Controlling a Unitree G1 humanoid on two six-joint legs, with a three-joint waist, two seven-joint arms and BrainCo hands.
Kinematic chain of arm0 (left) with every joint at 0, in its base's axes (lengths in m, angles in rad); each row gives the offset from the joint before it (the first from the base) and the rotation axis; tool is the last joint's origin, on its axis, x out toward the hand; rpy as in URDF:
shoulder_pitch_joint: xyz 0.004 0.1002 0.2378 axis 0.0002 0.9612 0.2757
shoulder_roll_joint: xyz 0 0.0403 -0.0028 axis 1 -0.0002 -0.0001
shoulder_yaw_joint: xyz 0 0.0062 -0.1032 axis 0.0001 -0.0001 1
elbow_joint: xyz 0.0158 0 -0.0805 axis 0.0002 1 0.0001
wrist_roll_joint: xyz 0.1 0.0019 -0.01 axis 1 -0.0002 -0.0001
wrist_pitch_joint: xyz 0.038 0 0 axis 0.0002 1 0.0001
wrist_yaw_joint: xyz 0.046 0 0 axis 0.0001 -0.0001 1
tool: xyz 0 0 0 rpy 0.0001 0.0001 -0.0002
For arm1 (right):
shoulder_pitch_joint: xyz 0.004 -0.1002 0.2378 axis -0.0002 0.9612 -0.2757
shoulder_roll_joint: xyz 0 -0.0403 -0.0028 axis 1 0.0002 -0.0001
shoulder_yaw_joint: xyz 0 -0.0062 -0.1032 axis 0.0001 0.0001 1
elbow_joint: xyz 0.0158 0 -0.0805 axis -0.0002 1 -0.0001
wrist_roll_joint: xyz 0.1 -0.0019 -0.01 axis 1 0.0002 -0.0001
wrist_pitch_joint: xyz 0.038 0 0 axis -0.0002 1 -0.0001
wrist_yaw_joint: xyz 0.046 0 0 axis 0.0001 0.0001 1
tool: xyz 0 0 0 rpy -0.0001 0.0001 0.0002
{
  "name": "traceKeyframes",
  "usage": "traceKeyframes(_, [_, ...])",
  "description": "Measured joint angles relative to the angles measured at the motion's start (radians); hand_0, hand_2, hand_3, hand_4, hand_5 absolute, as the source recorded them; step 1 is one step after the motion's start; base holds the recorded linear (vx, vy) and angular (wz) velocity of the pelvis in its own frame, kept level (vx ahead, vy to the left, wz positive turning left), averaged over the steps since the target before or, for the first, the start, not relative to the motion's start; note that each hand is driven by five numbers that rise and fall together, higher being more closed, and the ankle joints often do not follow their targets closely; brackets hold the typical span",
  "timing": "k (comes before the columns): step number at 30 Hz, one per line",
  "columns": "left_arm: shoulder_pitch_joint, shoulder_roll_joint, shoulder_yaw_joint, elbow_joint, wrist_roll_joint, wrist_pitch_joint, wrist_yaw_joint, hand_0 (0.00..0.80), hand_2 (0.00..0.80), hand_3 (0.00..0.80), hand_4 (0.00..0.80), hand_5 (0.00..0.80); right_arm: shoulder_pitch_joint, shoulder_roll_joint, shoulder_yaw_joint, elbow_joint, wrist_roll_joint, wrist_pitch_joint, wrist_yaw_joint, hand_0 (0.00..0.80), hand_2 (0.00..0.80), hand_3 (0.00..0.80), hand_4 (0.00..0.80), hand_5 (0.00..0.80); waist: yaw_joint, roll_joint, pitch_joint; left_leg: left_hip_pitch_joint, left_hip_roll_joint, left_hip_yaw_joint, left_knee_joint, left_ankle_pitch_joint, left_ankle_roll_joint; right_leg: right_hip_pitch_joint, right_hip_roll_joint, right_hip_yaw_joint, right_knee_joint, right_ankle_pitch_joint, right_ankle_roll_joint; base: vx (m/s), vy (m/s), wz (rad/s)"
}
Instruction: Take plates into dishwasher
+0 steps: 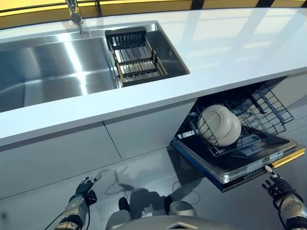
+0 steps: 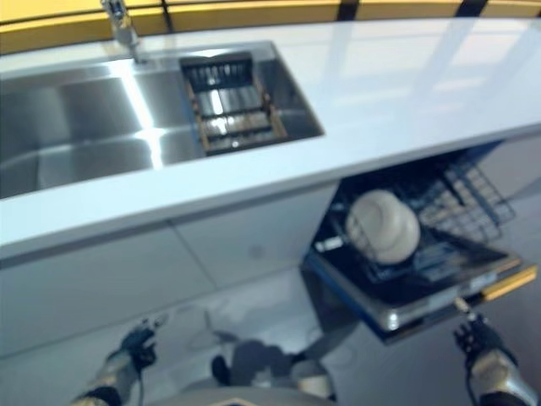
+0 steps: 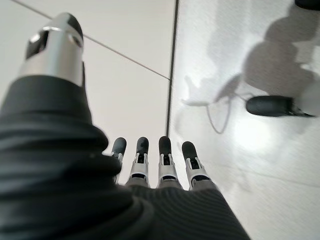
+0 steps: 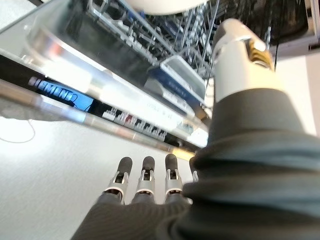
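Two white plates [image 1: 219, 125] stand on edge in the wire rack [image 1: 268, 108] of the pulled-out dishwasher, above its lowered door [image 1: 249, 165]. My right hand [image 1: 277, 187] hangs low by the door's front edge [image 4: 100, 122], fingers [image 4: 145, 177] straight and holding nothing. My left hand [image 1: 85, 188] hangs low in front of the white cabinet, fingers [image 3: 165, 160] straight and empty. A dark dish rack [image 1: 133, 55] in the steel sink [image 1: 53, 67] holds no plates that I can see.
A white countertop [image 1: 230, 43] runs across above the dishwasher. A faucet [image 1: 73, 12] stands behind the sink. White cabinet fronts [image 1: 72, 153] fill the space left of the dishwasher. Pale floor [image 1: 144, 177] lies below.
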Motion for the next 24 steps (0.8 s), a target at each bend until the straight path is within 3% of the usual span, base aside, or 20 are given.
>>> traceKeyframes(10, [0.000,0.011,0.001,-0.025,-0.002,0.001,-0.013,0.000,0.000,0.000,0.000,0.000,0.069,0.072,-0.002,0.109,-0.069,0.009,0.126,0.000,0.000,0.000,0.000,0.000,-0.004,-0.004,-0.004,-0.004,0.030,0.039,0.001,0.004,-0.011,-0.029,0.029,0.039,0.004,0.014,-0.019,-0.047,-0.043,-0.14])
traceKeyframes(15, [-0.003,0.013,0.001,-0.082,-0.014,0.000,-0.022,0.000,0.000,0.000,0.000,0.000,0.057,0.122,0.063,0.110,-0.076,-0.013,0.168,0.000,0.000,0.000,0.000,0.000,0.000,0.004,0.001,-0.005,0.031,0.042,0.001,0.003,-0.010,-0.036,0.030,0.040,0.008,0.015,-0.019,-0.096,-0.048,-0.02])
traceKeyframes(18, [-0.004,0.014,0.000,-0.088,-0.023,0.000,-0.021,0.000,0.000,0.000,0.000,0.000,0.033,0.146,0.094,0.109,-0.068,-0.032,0.167,0.000,0.000,0.000,0.000,0.000,0.001,0.021,0.008,-0.023,0.032,0.041,0.002,0.006,-0.009,-0.057,0.029,0.040,0.013,0.015,-0.019,-0.122,-0.013,0.02])
traceKeyframes(24, [-0.020,0.001,-0.003,-0.124,-0.050,0.001,-0.020,0.000,0.000,0.000,0.000,0.000,-0.051,0.162,0.174,0.095,0.004,-0.110,0.155,0.000,0.000,0.000,0.000,0.000,0.003,0.116,0.080,-0.095,0.027,0.011,0.045,0.017,-0.008,-0.108,0.022,0.016,0.043,0.016,-0.018,-0.176,-0.002,0.11])
